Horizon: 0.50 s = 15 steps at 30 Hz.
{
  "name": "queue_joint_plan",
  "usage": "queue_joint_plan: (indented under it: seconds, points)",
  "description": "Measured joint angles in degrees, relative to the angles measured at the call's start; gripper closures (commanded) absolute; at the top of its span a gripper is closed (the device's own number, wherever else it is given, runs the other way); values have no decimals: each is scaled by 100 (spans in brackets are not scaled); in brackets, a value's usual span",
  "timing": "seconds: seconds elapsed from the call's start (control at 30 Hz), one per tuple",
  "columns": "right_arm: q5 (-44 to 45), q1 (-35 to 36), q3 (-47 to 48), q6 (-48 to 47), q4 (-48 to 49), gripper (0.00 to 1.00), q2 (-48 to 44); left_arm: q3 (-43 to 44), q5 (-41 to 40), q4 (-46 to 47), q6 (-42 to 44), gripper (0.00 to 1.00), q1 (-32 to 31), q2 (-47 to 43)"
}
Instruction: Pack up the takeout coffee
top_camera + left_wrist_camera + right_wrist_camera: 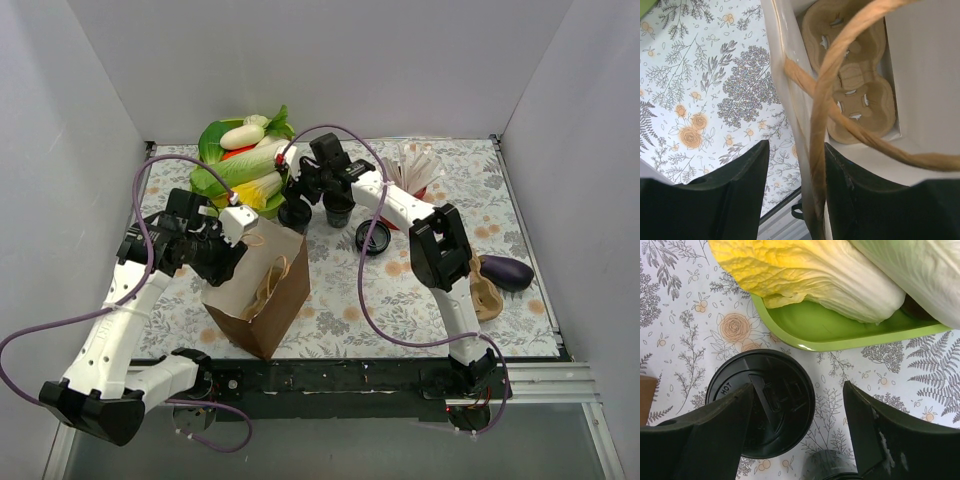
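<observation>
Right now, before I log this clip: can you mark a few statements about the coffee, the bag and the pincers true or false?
1. The takeout coffee has its black lid on. True.
2. The right pincer is shut on the coffee. False: its fingers stand open over the cup.
3. A pulp cup carrier lies inside the paper bag. True.
4. The red cup of white sticks is packed in the bag. False: it stands on the table, beyond the right arm.

left arm [112, 335] bent, left fingers [715, 200] apart, right arm [440, 250] outstretched, right fingers [705, 435] apart
</observation>
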Motion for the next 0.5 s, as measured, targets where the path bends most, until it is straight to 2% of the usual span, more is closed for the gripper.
queue_joint_plan:
  seconds: [0.2,0.5]
  points:
    - [-131,-44,17,-26,-57,43,2,17,0,26,-2,55,22,66]
    - [-601,-111,-708,-245,-358,46,-509,33,-2,155,2,55,26,79]
